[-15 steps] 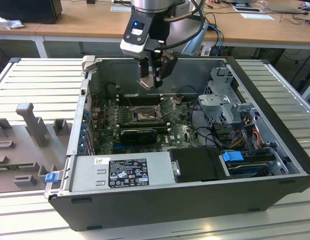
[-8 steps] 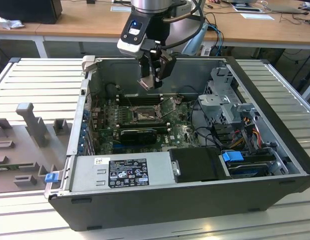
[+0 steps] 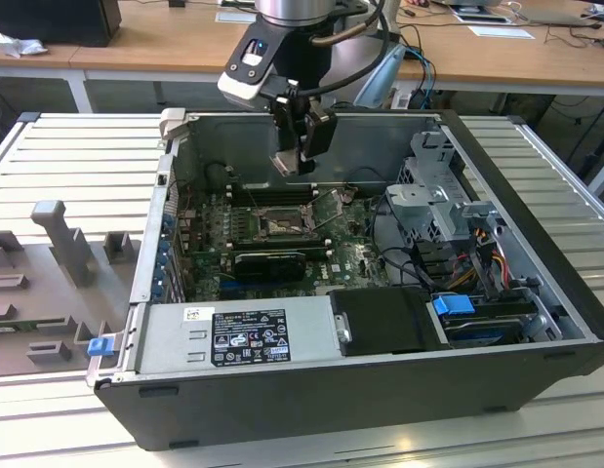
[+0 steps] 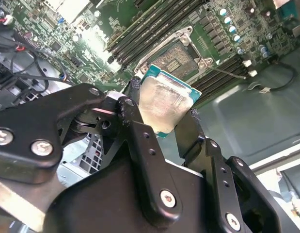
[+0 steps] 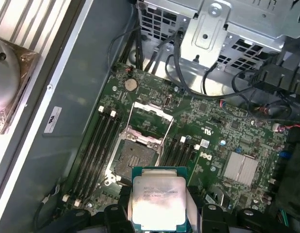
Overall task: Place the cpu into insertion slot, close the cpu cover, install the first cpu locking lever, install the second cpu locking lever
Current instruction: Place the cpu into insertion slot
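My gripper [image 3: 294, 156] hangs inside the open computer case, above the motherboard, shut on the cpu [image 3: 285, 163]. In both wrist views the cpu [image 4: 162, 104] [image 5: 158, 199] is a pale silver square on a green base, pinched at two opposite edges by the black fingers [image 4: 135, 121]. The insertion slot [image 5: 135, 160] [image 4: 181, 57] [image 3: 282, 226] lies uncovered a short way below the chip, with its brownish contact field bare. Hinged up off the socket at its far side is the cpu cover [image 5: 152, 115]. A thin locking lever [image 4: 227, 73] sticks out beside the socket.
Long black memory slots [image 5: 99, 141] flank the socket on both sides. A black graphics card [image 3: 270, 261] and the power supply [image 3: 233, 336] sit nearer the case's front wall. A metal drive cage [image 3: 438, 205] with cables fills the exterior view's right side.
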`<state>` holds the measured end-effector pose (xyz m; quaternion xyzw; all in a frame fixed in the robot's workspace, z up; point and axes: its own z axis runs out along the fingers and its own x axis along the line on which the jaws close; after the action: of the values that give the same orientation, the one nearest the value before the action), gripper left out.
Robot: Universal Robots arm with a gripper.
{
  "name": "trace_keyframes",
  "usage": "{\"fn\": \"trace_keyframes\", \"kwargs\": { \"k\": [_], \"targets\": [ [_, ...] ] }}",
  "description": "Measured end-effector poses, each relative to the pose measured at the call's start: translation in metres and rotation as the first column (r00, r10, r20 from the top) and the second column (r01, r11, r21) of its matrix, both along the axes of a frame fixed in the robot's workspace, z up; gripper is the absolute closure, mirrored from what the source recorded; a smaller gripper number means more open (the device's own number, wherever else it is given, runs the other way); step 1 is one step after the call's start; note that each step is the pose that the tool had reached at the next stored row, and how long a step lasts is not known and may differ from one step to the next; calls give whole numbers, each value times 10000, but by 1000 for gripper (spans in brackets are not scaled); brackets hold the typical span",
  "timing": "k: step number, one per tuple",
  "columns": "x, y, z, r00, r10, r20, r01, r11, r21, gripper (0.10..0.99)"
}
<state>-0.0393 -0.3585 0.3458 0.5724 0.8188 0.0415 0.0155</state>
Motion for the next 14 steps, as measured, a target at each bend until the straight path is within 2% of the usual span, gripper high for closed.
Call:
{"fn": "trace_keyframes", "kwargs": {
  "k": [5,14],
  "targets": [
    [0,0,-3,9987,-510,0,510,9987,0,557],
    [0,0,-17,9919,-1269,-10,1269,9919,-3,557]
  ]
}}
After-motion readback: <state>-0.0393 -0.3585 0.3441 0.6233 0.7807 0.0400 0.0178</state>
